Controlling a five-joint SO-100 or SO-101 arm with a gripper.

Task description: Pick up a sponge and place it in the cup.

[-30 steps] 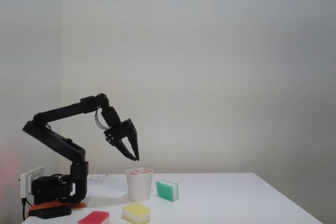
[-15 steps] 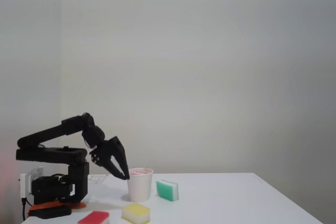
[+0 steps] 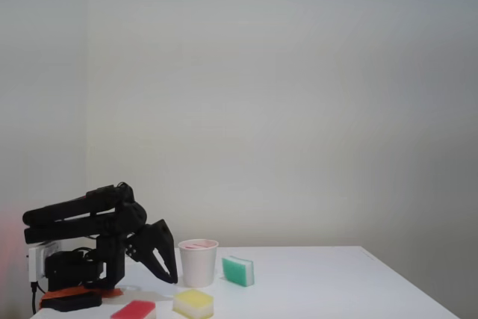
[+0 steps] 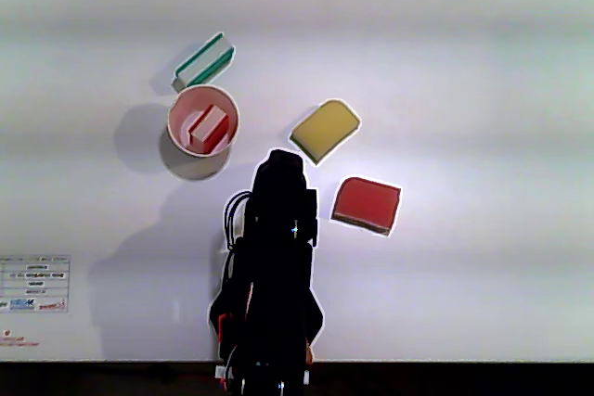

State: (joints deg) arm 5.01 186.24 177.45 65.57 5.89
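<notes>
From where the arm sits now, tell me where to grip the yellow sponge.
Grip the yellow sponge across its two long sides, coming straight down from above. It lies flat on the table, apart from the wide red sponge, so probably both sides are free.

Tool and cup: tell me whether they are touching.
Apart. In the fixed view a strip of pale background shows between the tool, low over the table, and the wall of the cup. The sponge lies inside the cup.
</notes>
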